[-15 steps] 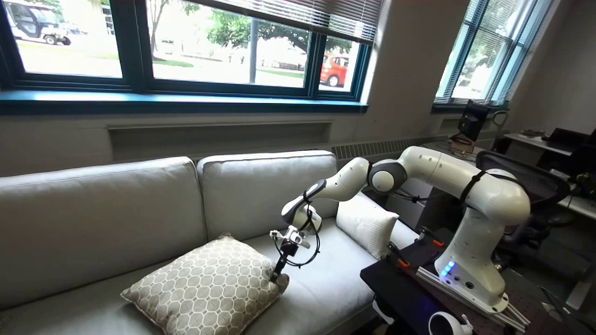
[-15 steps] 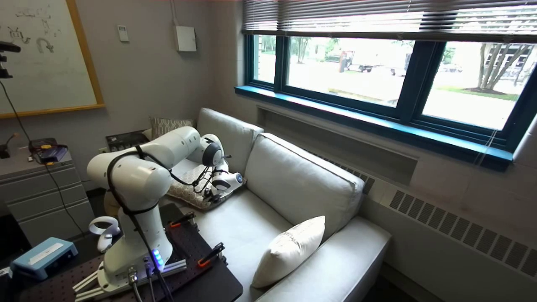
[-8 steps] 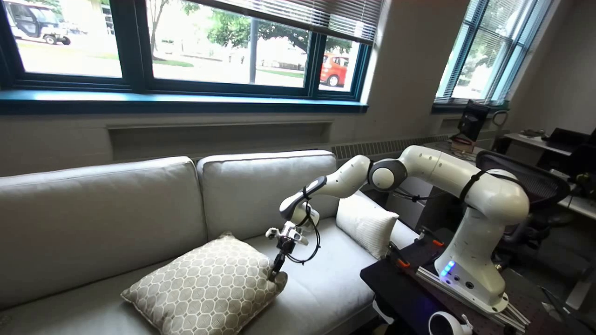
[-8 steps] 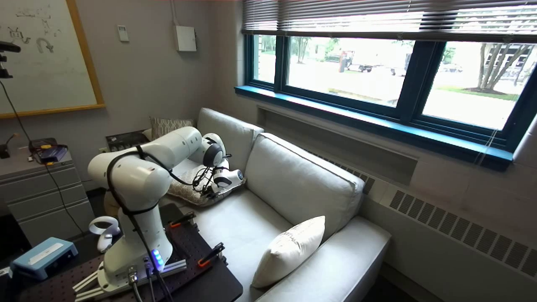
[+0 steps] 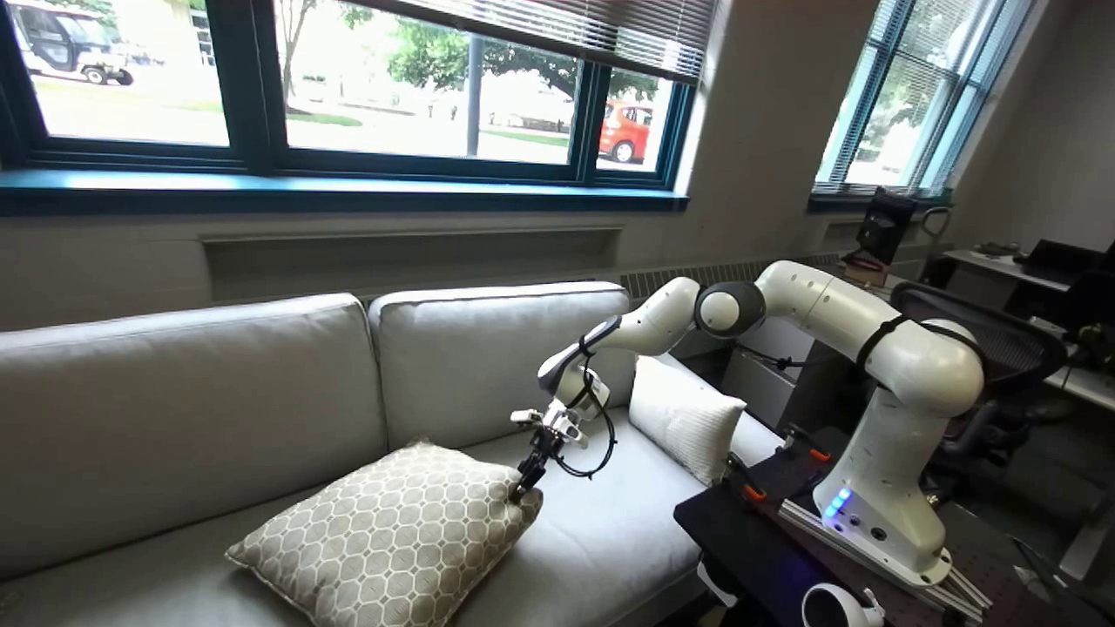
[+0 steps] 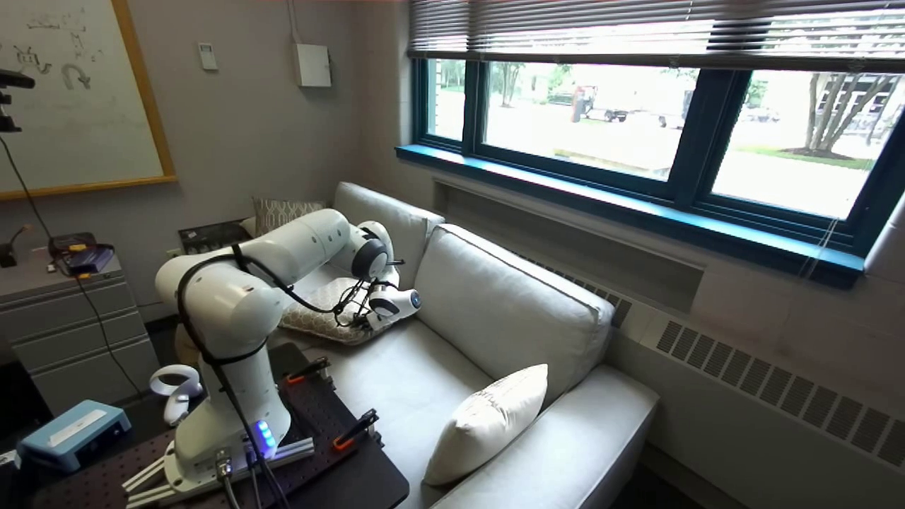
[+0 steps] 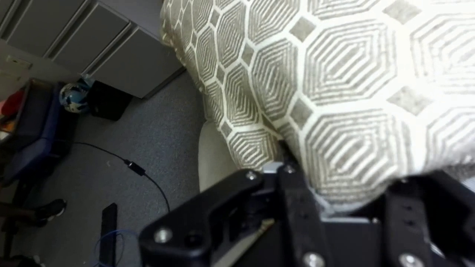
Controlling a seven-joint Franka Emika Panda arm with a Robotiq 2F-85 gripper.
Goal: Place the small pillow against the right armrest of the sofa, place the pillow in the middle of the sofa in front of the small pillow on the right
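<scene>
The pillow (image 5: pixel 392 531) has been raised slightly at its right corner, clamped in the pincer (image 5: pixel 521 493). Likely soft, it is best held there.

Your exterior views faced the sofa (image 5: pixel 470 383) and window (image 5: pixel 258 87) from well back, sharing the robot arm (image 5: pixel 819 298); your wrist view peered past the fingers (image 7: pixel 298 207), crazy close to the patterned pillow (image 7: pixel 334 92).

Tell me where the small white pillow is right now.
In an exterior view, the small pillow sits at the right end of the sofa, beside the armrest.
</scene>
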